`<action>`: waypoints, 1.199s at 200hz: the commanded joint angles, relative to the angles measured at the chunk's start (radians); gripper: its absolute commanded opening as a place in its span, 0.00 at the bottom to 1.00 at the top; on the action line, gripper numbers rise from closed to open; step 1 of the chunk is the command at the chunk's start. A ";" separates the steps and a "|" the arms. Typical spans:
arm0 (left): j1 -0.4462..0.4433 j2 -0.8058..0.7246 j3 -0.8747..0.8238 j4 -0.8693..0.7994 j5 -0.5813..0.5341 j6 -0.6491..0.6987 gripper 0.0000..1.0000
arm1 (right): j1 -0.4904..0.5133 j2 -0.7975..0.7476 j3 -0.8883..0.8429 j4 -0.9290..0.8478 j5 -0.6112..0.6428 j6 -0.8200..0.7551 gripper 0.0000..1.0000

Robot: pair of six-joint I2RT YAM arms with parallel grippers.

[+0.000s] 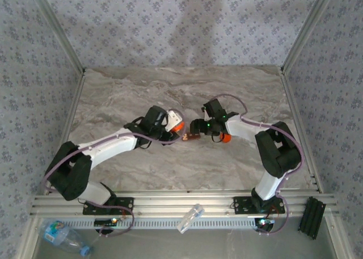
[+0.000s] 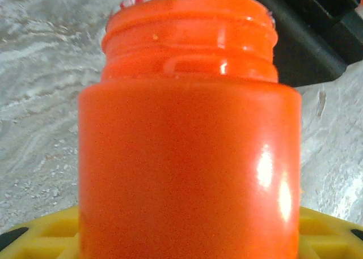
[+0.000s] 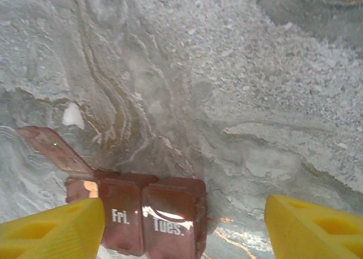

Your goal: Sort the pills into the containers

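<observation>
We see a grey, stone-look table (image 1: 227,89) with flowery walls (image 1: 170,21) around it. Near the middle lies a small brown-red pill box (image 3: 170,211), and we tell every place from that box.

The box has little lids with day names; we can read "Fri." and "Tues.", and both of those lids are down; one lid (image 3: 51,148) at the end of the box stands open.

The left claw (image 1: 173,124) is just to the left of the box; it squeezes the orange pill bottle (image 2: 187,157) between its yellow fingers; the bottle has no cap on.

The right claw (image 1: 194,128) hangs over the box with its jaws spread wide; one yellow finger (image 3: 57,230) is in front of the end with the open lid, and the other is well apart from the box, so it grips nothing.

A small white bit (image 3: 72,115) lies on the table just past the box, near the open lid; it may be a pill, but we cannot be sure. A small orange thing (image 1: 225,138) lies to the right of the box; we think it may be the cap.

We think the job is only partly done; the bottle is open, one lid is up and both claws are at the box. We cannot see into the cups, so we cannot tell how many pills are sorted. Getting pills into their cups seems to be what is left.
</observation>
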 commanded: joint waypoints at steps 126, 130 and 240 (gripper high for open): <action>0.010 -0.138 -0.025 0.513 0.137 -0.135 0.00 | -0.071 -0.180 0.146 -0.472 0.296 -0.055 0.84; 0.010 -0.139 -0.026 0.531 0.147 -0.135 0.00 | -0.073 -0.183 0.144 -0.480 0.307 -0.054 0.84; 0.011 -0.116 0.081 0.745 0.298 -0.184 0.00 | -0.145 -0.071 0.134 -0.583 0.264 -0.048 0.81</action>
